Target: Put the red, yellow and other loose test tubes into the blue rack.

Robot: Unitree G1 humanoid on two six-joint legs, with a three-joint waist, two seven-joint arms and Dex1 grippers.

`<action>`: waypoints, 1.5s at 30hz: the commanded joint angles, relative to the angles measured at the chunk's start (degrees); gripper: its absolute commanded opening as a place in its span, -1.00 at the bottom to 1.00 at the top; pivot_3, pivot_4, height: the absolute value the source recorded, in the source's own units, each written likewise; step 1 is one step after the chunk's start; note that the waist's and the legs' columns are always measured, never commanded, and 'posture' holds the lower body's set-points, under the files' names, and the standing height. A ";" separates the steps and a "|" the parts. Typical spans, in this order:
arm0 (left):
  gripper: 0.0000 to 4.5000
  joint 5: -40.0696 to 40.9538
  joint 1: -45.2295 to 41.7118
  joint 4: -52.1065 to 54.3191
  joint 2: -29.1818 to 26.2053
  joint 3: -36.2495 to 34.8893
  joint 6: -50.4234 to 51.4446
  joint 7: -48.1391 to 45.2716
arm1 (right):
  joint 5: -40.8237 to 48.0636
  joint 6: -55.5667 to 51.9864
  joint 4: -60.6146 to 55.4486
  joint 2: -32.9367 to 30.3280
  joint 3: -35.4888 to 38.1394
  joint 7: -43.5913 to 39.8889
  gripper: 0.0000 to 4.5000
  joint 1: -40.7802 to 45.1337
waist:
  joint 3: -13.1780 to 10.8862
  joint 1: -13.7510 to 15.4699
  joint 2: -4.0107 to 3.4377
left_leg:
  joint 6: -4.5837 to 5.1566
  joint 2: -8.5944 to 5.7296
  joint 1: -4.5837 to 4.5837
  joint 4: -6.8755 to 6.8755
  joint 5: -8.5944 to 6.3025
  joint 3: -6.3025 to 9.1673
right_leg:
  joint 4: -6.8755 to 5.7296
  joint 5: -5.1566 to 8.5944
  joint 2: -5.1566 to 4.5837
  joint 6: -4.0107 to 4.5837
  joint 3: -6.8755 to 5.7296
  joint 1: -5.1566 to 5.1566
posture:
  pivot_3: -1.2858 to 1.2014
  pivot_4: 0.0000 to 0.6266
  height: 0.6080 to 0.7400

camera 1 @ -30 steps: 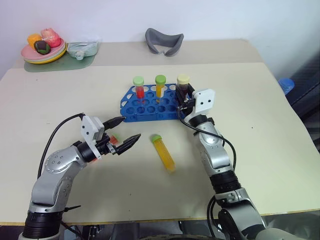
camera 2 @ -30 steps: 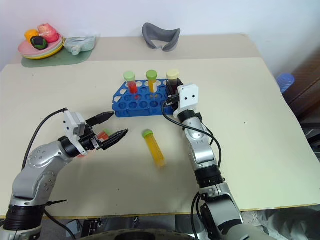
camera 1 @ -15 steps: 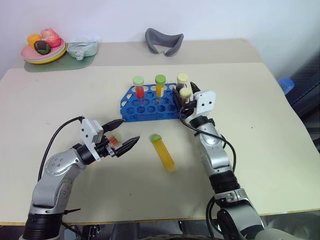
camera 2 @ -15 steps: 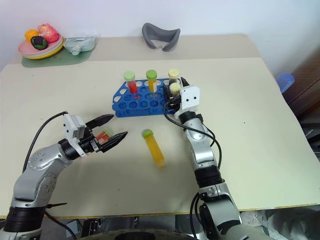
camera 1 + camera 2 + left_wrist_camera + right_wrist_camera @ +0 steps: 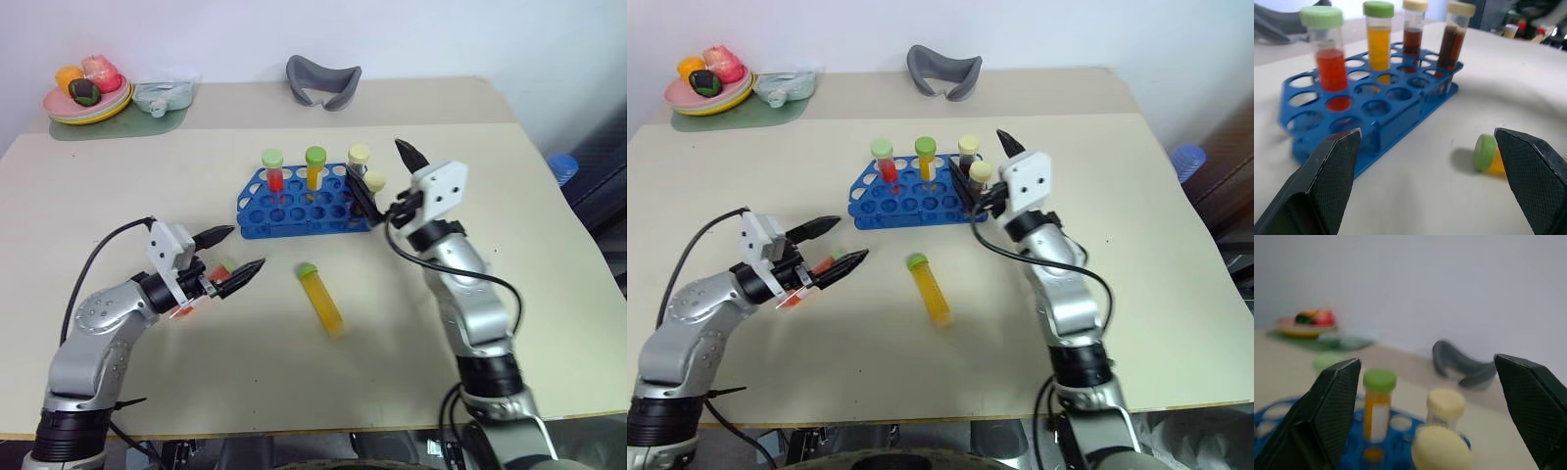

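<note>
The right end effector [image 5: 384, 176] stands with its two black fingers spread wide and nothing between them. It is raised off the desk [image 5: 549, 255] at the right end of the blue rack [image 5: 294, 204], tilted a little upward. One finger lies beside the nearer cream-capped tube of dark liquid [image 5: 373, 186] at that end of the rack, though contact cannot be made out; the other finger points up and away. In the right wrist view, cream caps and a green-capped yellow tube in the rack [image 5: 1377, 404] show between the fingers.

The left end effector [image 5: 235, 253] is also opened wide and holds nothing. It reaches level over the desk, pointing toward the rack. A red tube with a green cap lies on the desk below, seen between its fingers near their base.

Four tubes stand upright in the rack: a green-capped red one [image 5: 272, 170], the green-capped yellow one, and two cream-capped dark ones. The loose yellow tube with a green cap [image 5: 320, 299] lies flat on the desk, apart from both end effectors, just past the left fingertips and on the near side of the rack.
</note>
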State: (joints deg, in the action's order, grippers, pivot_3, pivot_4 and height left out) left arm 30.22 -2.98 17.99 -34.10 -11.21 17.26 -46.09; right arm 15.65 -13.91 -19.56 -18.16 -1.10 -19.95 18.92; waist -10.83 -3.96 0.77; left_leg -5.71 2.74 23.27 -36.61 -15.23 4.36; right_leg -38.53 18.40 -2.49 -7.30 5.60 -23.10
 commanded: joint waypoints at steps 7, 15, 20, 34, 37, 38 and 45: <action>1.00 0.52 0.67 -1.31 -4.62 -3.42 -0.85 -3.88 | 32.62 -45.53 -27.14 -20.17 6.54 -2.24 0.97 0.32 | -0.03 -0.05 -0.05 | 0.05 0.01 0.00 -0.12 -0.03 0.04 | -0.01 0.00 0.06 0.00 0.00 0.05 | 0.03 -0.52 1.00; 1.00 1.45 4.34 -0.30 -8.40 -3.40 -0.61 -9.92 | 66.31 -72.29 -11.95 -8.92 3.30 35.31 0.97 18.01 | -0.03 -0.03 -0.04 | 0.08 0.03 0.04 -0.19 -0.05 0.04 | 0.00 0.01 0.05 0.01 0.00 0.06 | 0.03 -0.52 1.00; 1.00 0.71 5.65 -1.18 -8.64 -3.32 -1.86 -11.18 | 89.79 -61.36 -2.60 -15.14 -11.89 61.88 0.97 25.45 | -0.03 -0.06 -0.04 | 0.09 0.01 0.13 -0.18 -0.05 0.02 | 0.05 0.01 -0.03 0.00 -0.04 -0.03 | 0.03 -0.52 1.00; 1.00 2.08 8.89 1.23 -11.41 -3.99 -1.12 -16.30 | 97.35 -54.31 8.82 -13.87 -29.68 73.92 0.97 34.72 | -0.04 -0.13 -0.06 | 0.14 0.06 0.15 -0.20 -0.08 0.02 | 0.02 0.01 0.05 0.01 -0.01 -0.08 | 0.03 -0.52 1.00; 1.00 2.05 8.81 1.18 -11.49 -3.97 -1.05 -16.54 | 97.35 -54.85 11.45 -11.96 -30.64 75.19 0.97 35.54 | -0.04 -0.19 -0.06 | 0.14 0.06 0.16 -0.20 -0.08 0.02 | 0.02 0.01 0.05 0.01 -0.01 -0.09 | 0.03 -0.52 1.00; 1.00 2.00 8.80 1.16 -11.49 -3.94 -1.08 -16.54 | 97.35 -54.97 12.32 -11.39 -30.83 75.91 0.97 35.54 | -0.04 -0.19 -0.06 | 0.14 0.06 0.15 -0.20 -0.08 0.02 | 0.02 0.01 0.06 0.01 -0.01 -0.10 | 0.03 -0.52 1.00; 1.00 1.76 8.88 1.21 -11.06 -3.64 -1.24 -16.11 | 97.35 -55.77 16.80 -7.80 -30.49 81.82 0.97 34.28 | -0.04 -0.19 -0.06 | 0.14 0.06 0.16 -0.19 -0.08 0.02 | 0.01 0.01 0.06 0.01 -0.01 -0.13 | 0.03 -0.52 1.00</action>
State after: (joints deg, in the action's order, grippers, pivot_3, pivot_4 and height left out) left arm 31.57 5.95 17.69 -44.90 -13.83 16.63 -62.23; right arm 111.78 -69.48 -2.43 -26.71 -32.58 60.73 52.94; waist -10.87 -4.16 0.70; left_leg -5.57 2.79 23.43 -36.80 -15.31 4.38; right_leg -38.52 18.41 -2.43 -7.29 5.58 -23.23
